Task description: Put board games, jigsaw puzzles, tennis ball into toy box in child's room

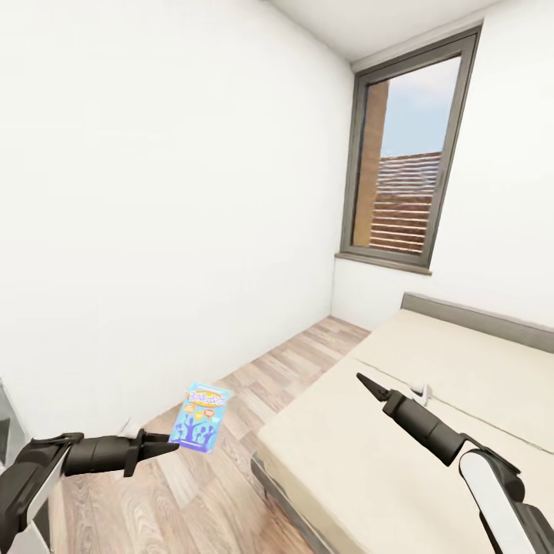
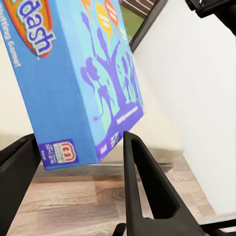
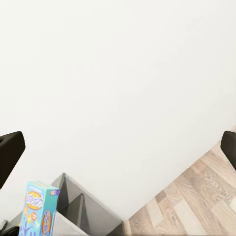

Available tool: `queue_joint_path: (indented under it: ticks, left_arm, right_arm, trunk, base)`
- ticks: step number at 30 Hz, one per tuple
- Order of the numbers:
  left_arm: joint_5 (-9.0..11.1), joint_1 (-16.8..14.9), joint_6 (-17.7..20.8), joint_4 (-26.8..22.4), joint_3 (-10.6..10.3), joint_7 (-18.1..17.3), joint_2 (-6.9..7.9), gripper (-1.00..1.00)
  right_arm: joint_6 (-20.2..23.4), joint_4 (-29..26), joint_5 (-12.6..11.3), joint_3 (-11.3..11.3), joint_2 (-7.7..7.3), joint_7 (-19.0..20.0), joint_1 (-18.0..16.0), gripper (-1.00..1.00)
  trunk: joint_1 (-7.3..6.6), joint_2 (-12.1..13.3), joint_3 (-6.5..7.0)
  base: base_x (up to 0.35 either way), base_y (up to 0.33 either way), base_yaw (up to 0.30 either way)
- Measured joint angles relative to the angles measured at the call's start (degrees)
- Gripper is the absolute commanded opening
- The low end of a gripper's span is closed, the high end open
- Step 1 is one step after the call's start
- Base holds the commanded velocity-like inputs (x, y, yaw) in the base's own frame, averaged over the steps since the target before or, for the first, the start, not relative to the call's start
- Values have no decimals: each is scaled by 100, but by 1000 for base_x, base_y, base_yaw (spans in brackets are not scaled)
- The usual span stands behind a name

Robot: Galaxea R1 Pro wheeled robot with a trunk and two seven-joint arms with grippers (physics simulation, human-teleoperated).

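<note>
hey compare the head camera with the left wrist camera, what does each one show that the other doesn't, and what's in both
Head view alone: the window with its dark frame, the bed with its low headboard, and the right end effector over the bed, open with nothing in it.

Left wrist view alone: the print on the board game's end, a small logo and a purple strip, plus the left fingers on either side of its lower edge.

Both: the blue board game with purple silhouettes, held by the left end effector, above the wood-plank floor, beside a white wall.
</note>
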Motion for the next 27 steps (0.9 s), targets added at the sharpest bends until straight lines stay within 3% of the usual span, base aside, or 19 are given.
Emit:
queue_joint_path:
  ticks: [9, 18, 27]
  left_arm:
    - [-10, -1, 1, -5, -11, 16, -1, -100]
    - [-12, -1, 16, -18, -8, 22, -1, -100]
    - [-13, -3, 17, -17, -6, 27, -3, -100]
  right_arm:
    - [-1, 2, 2, 5, -1, -2, 0, 100]
    - [-6, 2, 2, 5, -1, 3, 1, 100]
    - [-17, -2, 1, 46, -2, 0, 2, 100]
  trunk:
    - [-1, 1, 27]
    - [-198, 361, 214]
    - [-395, 722, 382]
  base:
    - [0, -32, 272]
    - [0, -1, 263]
    - [0, 0, 44]
